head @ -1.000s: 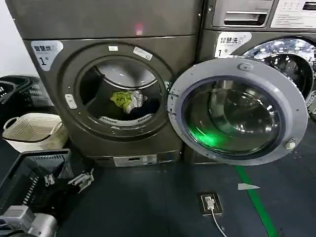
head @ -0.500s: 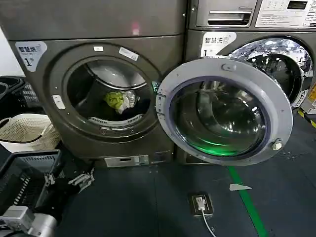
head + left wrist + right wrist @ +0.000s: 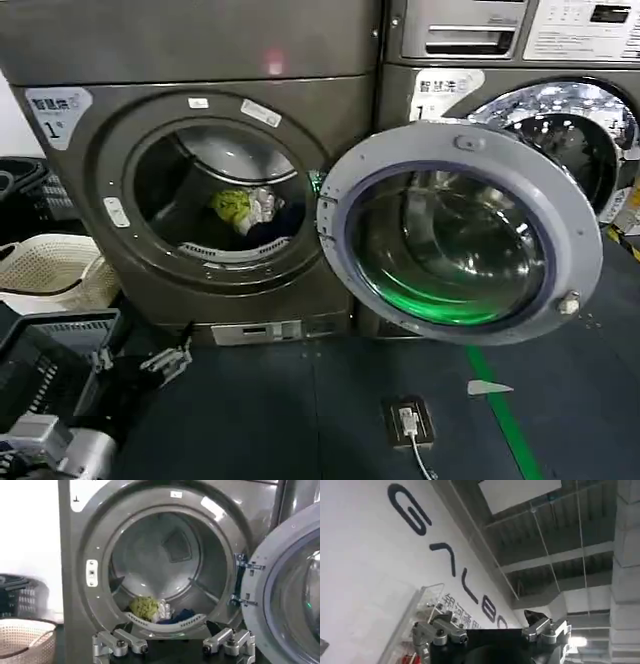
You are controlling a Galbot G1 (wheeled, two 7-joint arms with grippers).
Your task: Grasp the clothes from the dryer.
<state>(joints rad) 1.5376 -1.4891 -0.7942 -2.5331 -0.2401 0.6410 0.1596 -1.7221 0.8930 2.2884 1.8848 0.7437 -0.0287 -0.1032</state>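
A: Dryer (image 3: 215, 180)? Door (image 3: 460, 230)?
B: Porthole uncovered, door swung wide to the right, clear of opening.
A: Clothes (image 3: 250, 210)?
B: Small heap at drum bottom, just behind front lip; yellow-green piece leftmost, white-grey beside it, dark navy to the right.
A: Left pincer (image 3: 172, 647)?
B: Fingers spread apart, gripping nothing, outside drum, facing porthole, well short of clothes.
A: Right pincer (image 3: 492, 632)?
B: Also spread, empty, aimed up at ceiling.
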